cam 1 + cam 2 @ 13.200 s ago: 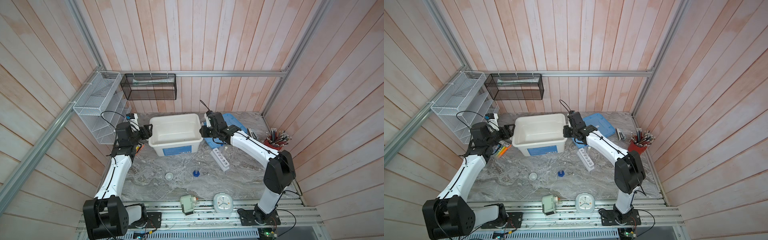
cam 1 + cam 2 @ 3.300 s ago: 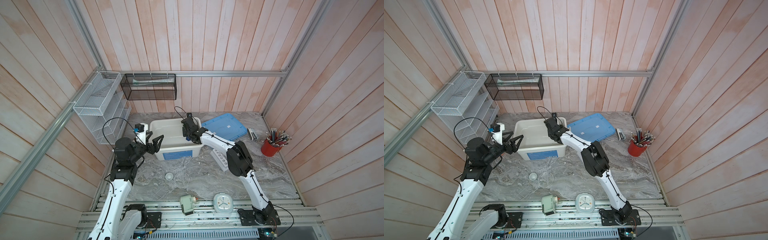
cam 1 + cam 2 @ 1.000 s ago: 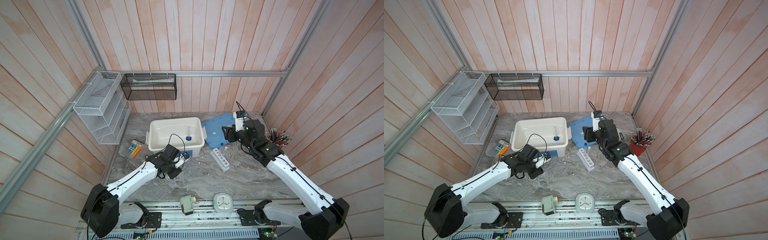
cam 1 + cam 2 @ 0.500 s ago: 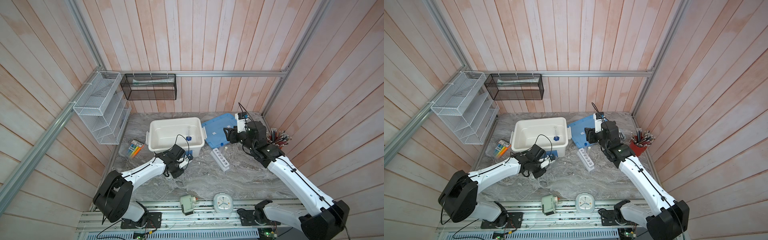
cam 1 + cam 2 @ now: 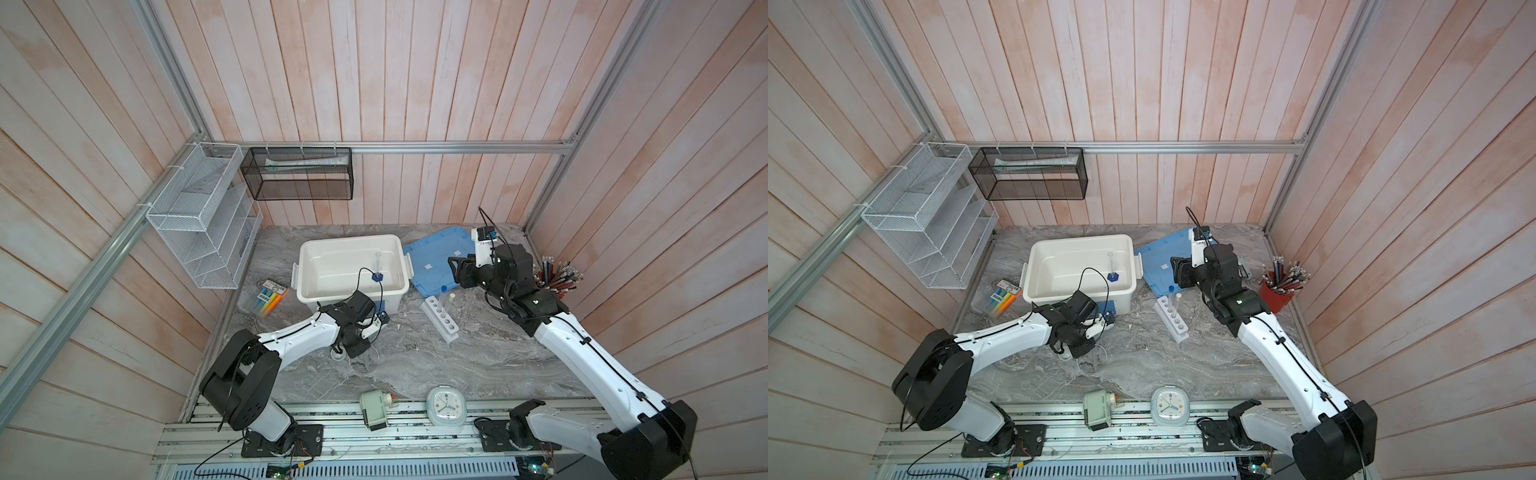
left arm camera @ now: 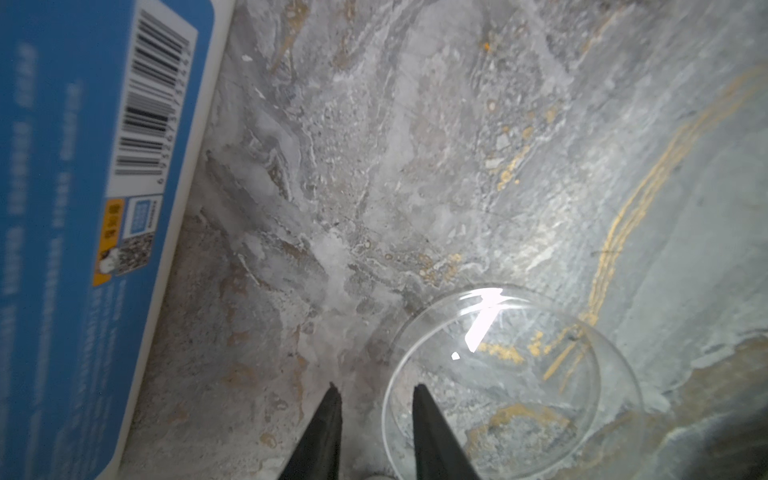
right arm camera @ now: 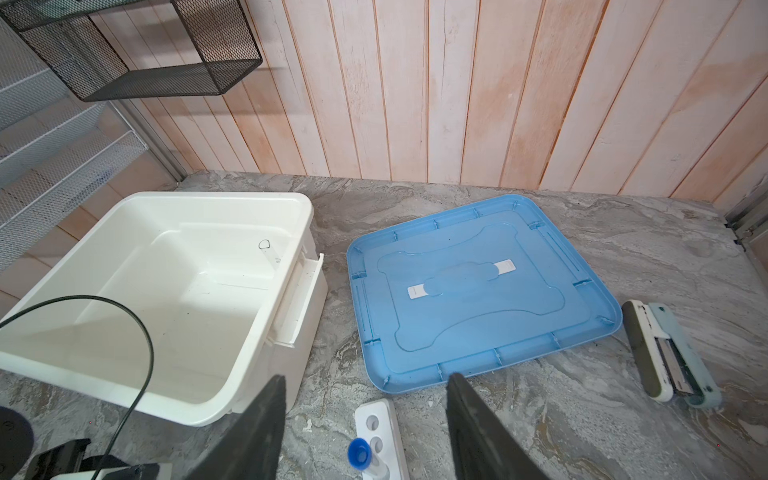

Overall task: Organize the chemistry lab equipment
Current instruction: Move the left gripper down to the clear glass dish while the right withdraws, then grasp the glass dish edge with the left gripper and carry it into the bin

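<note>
A clear round dish (image 6: 498,386) lies on the marble in front of the white bin (image 5: 307,249). My left gripper (image 6: 374,388) is low over it, open only a little. One finger is inside the dish and one outside, with the rim between them. A small clear cup (image 5: 338,355) sits beside that gripper (image 5: 359,349). The blue-based cylinder (image 5: 377,276) stands inside the bin. My right gripper (image 7: 365,376) hangs open above the white rack (image 7: 380,432), which holds a blue-capped tube (image 7: 359,451) and a white-capped tube (image 5: 451,296).
The bin's blue lid (image 7: 478,291) lies flat right of the bin. Beyond it are a stapler (image 7: 665,353) and a red cup of pencils (image 5: 557,278). A clock (image 5: 446,405) and a small device (image 5: 376,409) sit at the front edge, and highlighters (image 5: 270,297) lie left of the bin.
My left gripper has come down from the bin's left end to the dish and narrowed its fingers round the dish rim. The right arm has risen out of the bin and moved to the right.
</note>
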You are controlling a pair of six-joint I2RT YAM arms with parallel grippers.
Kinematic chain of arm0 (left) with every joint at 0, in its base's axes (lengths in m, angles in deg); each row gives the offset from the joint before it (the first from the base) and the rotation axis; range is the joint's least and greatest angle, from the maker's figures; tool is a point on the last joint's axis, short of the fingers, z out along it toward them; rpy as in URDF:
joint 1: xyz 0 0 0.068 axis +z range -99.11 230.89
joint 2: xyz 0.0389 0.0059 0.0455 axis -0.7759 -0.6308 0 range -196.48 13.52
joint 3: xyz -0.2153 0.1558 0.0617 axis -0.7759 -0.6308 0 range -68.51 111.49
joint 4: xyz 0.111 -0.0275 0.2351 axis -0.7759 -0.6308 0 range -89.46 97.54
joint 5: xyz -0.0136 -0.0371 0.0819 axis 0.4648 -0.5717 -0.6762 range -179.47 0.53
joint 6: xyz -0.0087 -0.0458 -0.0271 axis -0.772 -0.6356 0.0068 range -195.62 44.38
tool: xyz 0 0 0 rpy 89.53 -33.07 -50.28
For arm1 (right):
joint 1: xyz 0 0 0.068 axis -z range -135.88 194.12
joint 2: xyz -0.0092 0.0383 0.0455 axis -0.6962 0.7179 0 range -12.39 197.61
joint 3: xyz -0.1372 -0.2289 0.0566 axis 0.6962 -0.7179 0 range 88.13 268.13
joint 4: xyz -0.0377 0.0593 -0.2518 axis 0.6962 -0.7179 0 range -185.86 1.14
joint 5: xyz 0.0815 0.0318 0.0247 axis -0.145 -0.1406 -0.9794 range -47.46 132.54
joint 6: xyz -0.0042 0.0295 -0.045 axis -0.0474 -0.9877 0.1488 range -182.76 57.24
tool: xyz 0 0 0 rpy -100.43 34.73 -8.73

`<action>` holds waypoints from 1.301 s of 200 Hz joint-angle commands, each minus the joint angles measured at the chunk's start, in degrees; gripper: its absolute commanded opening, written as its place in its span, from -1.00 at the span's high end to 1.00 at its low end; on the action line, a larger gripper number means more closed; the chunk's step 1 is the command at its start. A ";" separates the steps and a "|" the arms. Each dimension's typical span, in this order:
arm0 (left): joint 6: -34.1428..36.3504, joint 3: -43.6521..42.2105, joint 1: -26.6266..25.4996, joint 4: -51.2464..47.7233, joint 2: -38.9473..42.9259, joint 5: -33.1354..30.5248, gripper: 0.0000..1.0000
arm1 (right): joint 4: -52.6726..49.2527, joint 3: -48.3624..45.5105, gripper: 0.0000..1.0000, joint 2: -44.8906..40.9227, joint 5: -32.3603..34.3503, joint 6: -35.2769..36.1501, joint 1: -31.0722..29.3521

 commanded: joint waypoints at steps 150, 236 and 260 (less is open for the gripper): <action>0.91 1.40 -1.92 0.75 -3.47 -2.84 0.70 | 2.88 -3.89 -0.20 -1.57 -1.05 -1.86 1.57; 1.53 0.60 -2.36 1.58 1.32 -0.12 0.84 | 3.34 -4.44 -0.17 -1.54 -1.42 -3.23 1.86; 1.26 -0.06 -2.36 2.15 3.79 0.71 0.85 | 3.07 -4.32 -0.17 -1.53 -1.41 -3.40 1.84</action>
